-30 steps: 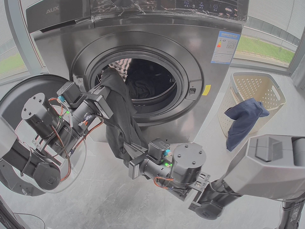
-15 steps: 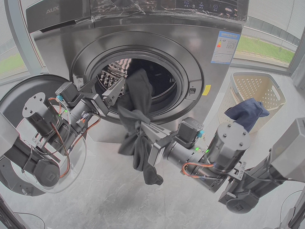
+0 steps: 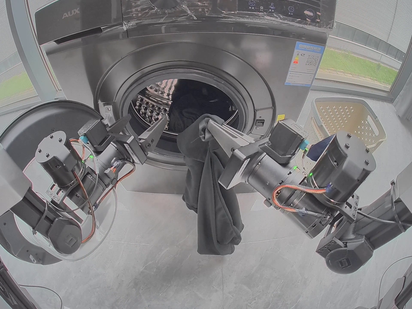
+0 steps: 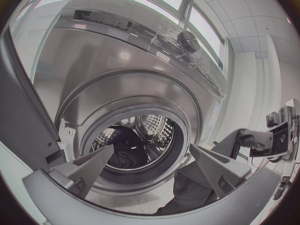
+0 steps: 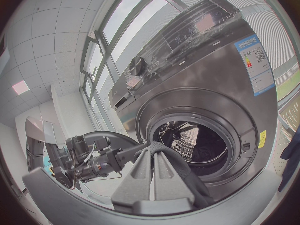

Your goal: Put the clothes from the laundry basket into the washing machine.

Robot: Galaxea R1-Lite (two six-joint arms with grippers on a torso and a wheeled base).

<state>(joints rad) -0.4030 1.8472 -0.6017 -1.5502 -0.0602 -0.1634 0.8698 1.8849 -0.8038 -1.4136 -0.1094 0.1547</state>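
**A:** Our right claw [image 3: 209, 126] was clenched on the top fold of the dark garment [image 3: 212, 194], right at the lip of the washing machine [image 3: 279, 78] opening. Most of the cloth hung outside, trailing down toward the floor [image 3: 141, 258].

**B:** Yep, and our left claw [image 3: 146, 124] sat spread wide with nothing in it, just beside the opening's left rim.

**A:** What worried us: if we let go there, that heavy hanging tail would probably drag the whole thing back out onto the floor. We only had a small bunch pinched too, so it could've slipped.

**B:** Plus the tail could've caught on the door seal as we pushed in. And the two claws were near each other, so a bump looked possible.

**A:** Dark clothes lay in the drum [image 3: 193, 108]. A blue piece [image 5: 289, 160] hung at the laundry basket [image 3: 343, 116], so we weren't done.
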